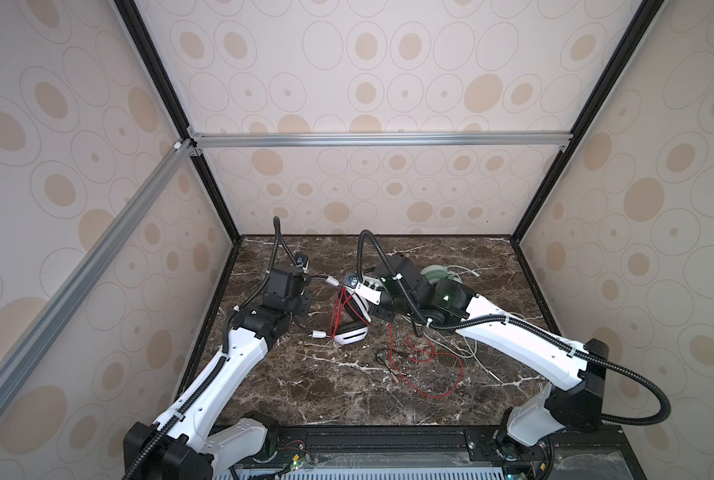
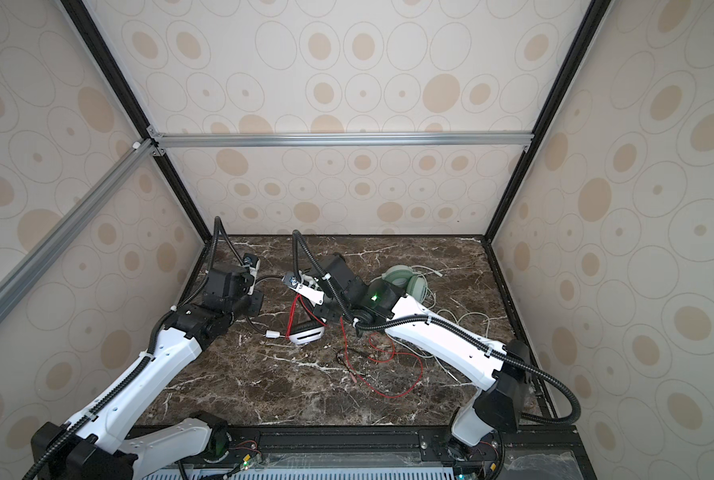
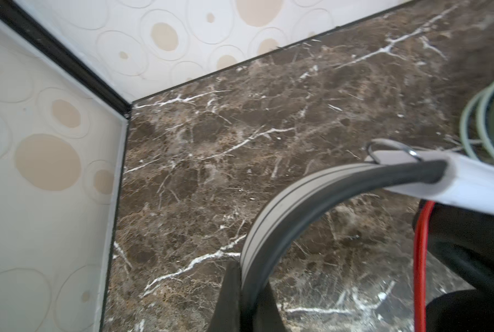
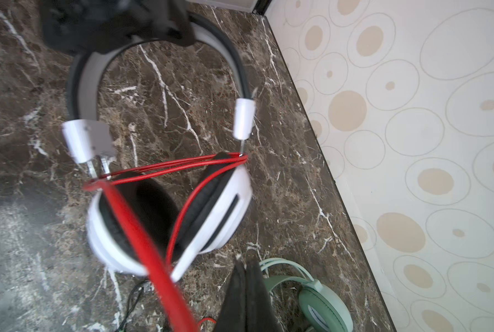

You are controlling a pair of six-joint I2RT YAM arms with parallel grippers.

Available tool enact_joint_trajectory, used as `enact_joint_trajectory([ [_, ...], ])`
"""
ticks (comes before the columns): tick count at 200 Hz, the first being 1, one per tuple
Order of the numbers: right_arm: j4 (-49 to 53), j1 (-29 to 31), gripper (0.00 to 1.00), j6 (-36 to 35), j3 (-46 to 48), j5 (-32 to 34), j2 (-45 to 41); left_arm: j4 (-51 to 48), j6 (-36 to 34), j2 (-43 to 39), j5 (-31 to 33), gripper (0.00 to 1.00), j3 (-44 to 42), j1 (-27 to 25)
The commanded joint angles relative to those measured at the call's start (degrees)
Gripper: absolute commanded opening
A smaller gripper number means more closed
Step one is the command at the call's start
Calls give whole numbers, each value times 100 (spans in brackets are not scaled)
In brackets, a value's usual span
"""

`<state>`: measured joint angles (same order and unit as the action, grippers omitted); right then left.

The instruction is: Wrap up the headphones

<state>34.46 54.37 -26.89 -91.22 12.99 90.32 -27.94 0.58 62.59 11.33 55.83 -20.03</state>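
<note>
The left gripper (image 3: 247, 277) is clamped on the headband of the white headset (image 4: 217, 207), holding it up so that the cups hang down over the table (image 1: 305, 395); in both top views the lower cup (image 1: 349, 332) (image 2: 305, 332) sits close to the marble, though I cannot tell whether it touches. Several turns of the red cable (image 4: 130, 227) cross between the two metal sliders above the cups, and the rest trails in loose loops on the table in front of the right arm. The right gripper (image 4: 245, 276) has its fingers pressed together beside the headset; the cable runs past them close to the wrist camera, and whether it is pinched I cannot tell. The green headset (image 1: 438, 274) (image 2: 409, 282) lies on the table behind the right arm, near the back wall.
</note>
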Motion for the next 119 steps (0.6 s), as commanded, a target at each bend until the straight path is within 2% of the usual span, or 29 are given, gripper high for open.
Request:
enact_joint_trajectory([
  [1,127,-301,3,-87,-199,-407,107,104,-240,-373,-965,0,42,4],
  [51,-289,-1051,8,449,-226,-1457,352,-173,-162,-599,-2161,0,178,-39],
  [73,-271,-1201,8,515,-361,-1557,559,-297,-131,-600,-2409,0,333,-70],
  [119,-713,-1642,12,1174,4,-2310,603,-540,75,-648,-3027,0,633,-89],
])
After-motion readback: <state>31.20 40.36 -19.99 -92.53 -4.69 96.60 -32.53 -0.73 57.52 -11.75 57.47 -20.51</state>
